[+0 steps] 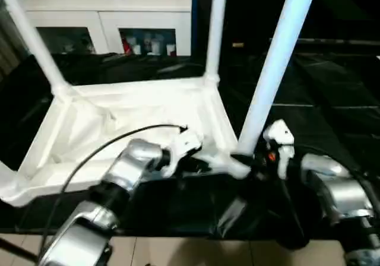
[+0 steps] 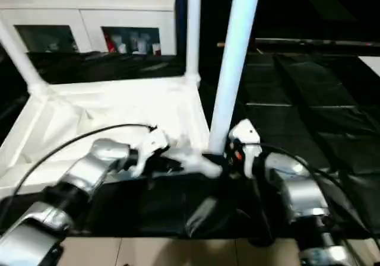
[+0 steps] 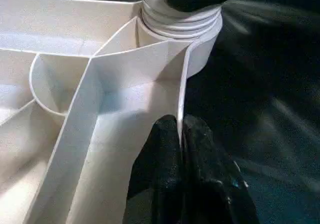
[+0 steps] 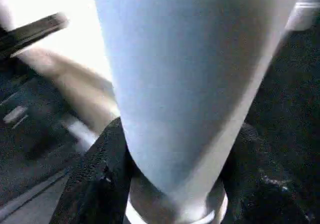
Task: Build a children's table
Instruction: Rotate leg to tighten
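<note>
The white tabletop [image 1: 136,117] lies upside down on the black cloth, its ribbed underside facing up. Three white legs stand in its corners: far left [image 1: 32,40], far right [image 1: 215,28] and near right [image 1: 276,64]. My left gripper [image 3: 180,134] is shut on the thin rim wall of the tabletop, close to the near right corner socket [image 3: 180,24]. My right gripper [image 1: 249,159] grips the base of the near right leg [image 4: 190,84], with a black finger [image 4: 100,174] pressed against each side of it just above the socket.
A white glass-door cabinet [image 1: 113,16] stands behind the work table. The black-draped work table [image 1: 332,100] stretches away to the right. A strip of light floor [image 1: 196,251] runs along its near edge. A black cable [image 1: 101,147] arcs over my left forearm.
</note>
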`<state>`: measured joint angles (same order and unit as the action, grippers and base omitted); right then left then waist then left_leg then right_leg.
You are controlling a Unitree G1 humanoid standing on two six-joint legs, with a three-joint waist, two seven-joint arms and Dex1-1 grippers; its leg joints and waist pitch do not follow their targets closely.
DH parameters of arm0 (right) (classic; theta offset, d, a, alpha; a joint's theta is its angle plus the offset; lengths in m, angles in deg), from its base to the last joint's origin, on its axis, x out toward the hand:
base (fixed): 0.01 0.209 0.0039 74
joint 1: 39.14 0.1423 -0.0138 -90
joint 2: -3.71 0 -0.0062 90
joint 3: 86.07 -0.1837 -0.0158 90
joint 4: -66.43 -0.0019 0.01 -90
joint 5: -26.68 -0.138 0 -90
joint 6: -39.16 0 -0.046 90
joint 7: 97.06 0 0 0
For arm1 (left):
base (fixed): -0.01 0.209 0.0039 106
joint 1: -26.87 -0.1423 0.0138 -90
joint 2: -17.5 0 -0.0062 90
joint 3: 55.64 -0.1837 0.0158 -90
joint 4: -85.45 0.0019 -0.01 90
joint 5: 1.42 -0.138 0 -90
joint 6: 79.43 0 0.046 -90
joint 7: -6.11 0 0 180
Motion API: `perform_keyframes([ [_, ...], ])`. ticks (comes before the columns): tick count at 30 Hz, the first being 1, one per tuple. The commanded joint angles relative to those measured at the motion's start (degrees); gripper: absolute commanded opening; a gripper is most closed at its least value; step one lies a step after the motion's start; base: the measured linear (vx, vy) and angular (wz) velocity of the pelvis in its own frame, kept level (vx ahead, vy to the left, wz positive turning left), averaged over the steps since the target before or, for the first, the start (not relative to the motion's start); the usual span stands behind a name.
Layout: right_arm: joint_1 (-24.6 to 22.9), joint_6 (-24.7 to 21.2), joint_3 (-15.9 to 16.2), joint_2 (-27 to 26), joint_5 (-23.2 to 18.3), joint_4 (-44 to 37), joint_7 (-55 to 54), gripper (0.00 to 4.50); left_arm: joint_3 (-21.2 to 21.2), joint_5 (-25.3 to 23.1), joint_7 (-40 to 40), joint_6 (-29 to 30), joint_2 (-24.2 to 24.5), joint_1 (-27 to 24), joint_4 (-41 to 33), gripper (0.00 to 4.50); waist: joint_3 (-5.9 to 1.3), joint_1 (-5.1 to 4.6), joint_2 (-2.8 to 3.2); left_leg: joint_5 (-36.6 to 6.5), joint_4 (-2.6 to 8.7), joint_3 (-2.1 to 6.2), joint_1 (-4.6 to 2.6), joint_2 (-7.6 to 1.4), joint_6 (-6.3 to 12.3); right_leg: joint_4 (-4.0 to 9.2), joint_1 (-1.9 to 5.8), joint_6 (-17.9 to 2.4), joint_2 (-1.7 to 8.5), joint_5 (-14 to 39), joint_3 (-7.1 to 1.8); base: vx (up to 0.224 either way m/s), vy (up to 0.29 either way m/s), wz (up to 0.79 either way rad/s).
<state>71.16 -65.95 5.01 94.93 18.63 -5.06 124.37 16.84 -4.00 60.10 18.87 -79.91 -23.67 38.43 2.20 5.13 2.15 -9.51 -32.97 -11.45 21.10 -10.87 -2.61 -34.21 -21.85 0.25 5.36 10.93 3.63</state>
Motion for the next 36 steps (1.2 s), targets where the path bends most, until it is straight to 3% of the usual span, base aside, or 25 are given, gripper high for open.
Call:
perform_keyframes([
  [1, -2.13, -3.18, 4.56, -6.16, 0.22, 1.73, -3.66, 2.05, 4.98, 0.2, -14.17, 0.07, -2.58, 2.89, 3.12, 0.0, -2.96, -0.18, -0.88, -15.79, 3.99, 1.38, -0.86, -2.05, 0.18, 4.99, 1.45, -10.32, 3.29, 17.42, -2.22, 0.0, 0.0, 0.0],
  [6, -1.88, -2.68, 4.73, -11.21, 2.17, 1.99, -11.07, 2.03, 5.48, 0.16, -16.66, -1.53, -4.43, 4.31, 5.84, 0.0, -2.9, -0.48, -0.67, -17.18, 4.26, 1.54, -0.78, -2.01, 0.34, 5.29, 1.46, -9.34, 3.31, 19.0, -2.18, 0.0, 0.0, 0.0],
  [9, -2.31, -1.11, 5.06, -11.58, 0.11, -0.08, -7.02, 2.03, 4.99, 0.51, -13.47, -2.39, -4.34, 3.98, 5.62, 0.0, -2.87, -0.55, -0.59, -18.34, 4.34, 1.59, -0.81, -2.11, 0.55, 5.46, 1.47, -8.82, 3.42, 20.16, -2.26, 0.0, 0.0, 0.0],
  [10, -2.3, -1.2, 4.94, -11.59, -0.14, -0.18, -6.82, 2.37, 4.94, 0.53, -13.18, -2.46, -4.31, 3.94, 5.57, 0.0, -2.9, -0.56, -0.6, -18.07, 4.33, 1.57, -0.77, -2.1, 0.64, 5.42, 1.5, -8.81, 3.38, 19.78, -2.28, 0.0, 0.0, 0.0],
  [12, -2.02, -3.0, 4.23, -10.08, -3.42, -2.1, -1.66, 2.72, 4.15, 0.93, -8.8, -3.25, -3.51, 3.05, 4.53, 0.0, -3.02, -0.47, -0.53, -17.38, 4.33, 1.55, -0.71, -2.12, 1.22, 5.29, 1.69, -9.17, 3.35, 18.02, -2.28, 0.0, 0.0, 0.0],
  [18, -1.23, -2.9, 7.51, -0.5, -4.35, -4.87, 13.27, 3.16, 2.31, 2.15, 2.02, -4.75, -0.71, 0.28, 1.31, 0.0, -3.4, -0.06, -0.84, -10.93, 3.47, 1.09, -0.19, -2.13, 4.49, 4.13, 2.31, -12.53, 3.25, 7.21, -2.17, 0.0, 0.0, 0.0],
  [21, -0.19, -1.24, 7.49, 3.39, -4.38, -4.08, 18.56, 3.16, 1.4, 3.72, 8.78, -4.68, 1.58, -1.82, -1.82, 0.0, -3.38, 0.15, -0.85, -9.96, 3.36, 0.98, -0.04, -2.25, 5.56, 4.0, 2.36, -13.19, 3.31, 7.36, -1.97, 0.0, 0.0, 0.0],
  [25, 0.95, -1.02, 7.69, 7.1, -4.77, -3.48, 24.81, 3.16, 0.09, 5.32, 16.93, -3.68, 5.2, -4.39, -6.01, 0.0, -3.31, 0.2, -0.7, -11.15, 3.51, 1.01, -0.32, -2.59, 5.15, 3.99, 2.03, -13.52, 3.21, 9.98, -1.95, 0.0, 0.0, 0.0],
  [29, 1.1, -1.33, 10.21, 10.58, -4.08, -3.42, 31.08, 3.16, -0.72, 5.8, 21.72, -1.12, 8.49, -6.35, -9.57, 0.0, -3.14, 0.33, -0.6, -13.33, 3.83, 1.04, -0.64, -2.82, 3.84, 4.06, 1.8, -13.78, 3.23, 12.08, -2.09, 0.0, 0.0, 0.0],
  [34, 1.04, -1.16, 11.02, 10.38, -4.5, -2.99, 32.86, 3.16, -0.43, 6.54, 23.49, 0.21, 9.62, -7.59, -11.48, 0.0, -3.12, 0.5, -0.91, -13.11, 3.91, 1.03, -0.64, -2.83, 3.13, 3.98, 1.8, -13.66, 3.33, 11.74, -2.22, 0.0, 0.0, 0.0],
  [36, 1.47, -1.44, 11.03, 9.84, -5.14, -2.56, 33.66, 2.82, -0.35, 6.7, 24.08, 0.64, 10.19, -7.99, -12.17, 0.0, -3.17, 0.54, -0.89, -12.37, 3.81, 1.01, -0.61, -2.72, 3.31, 3.86, 1.83, -13.93, 3.29, 10.67, -2.21, 0.0, 0.0, 0.0],
])
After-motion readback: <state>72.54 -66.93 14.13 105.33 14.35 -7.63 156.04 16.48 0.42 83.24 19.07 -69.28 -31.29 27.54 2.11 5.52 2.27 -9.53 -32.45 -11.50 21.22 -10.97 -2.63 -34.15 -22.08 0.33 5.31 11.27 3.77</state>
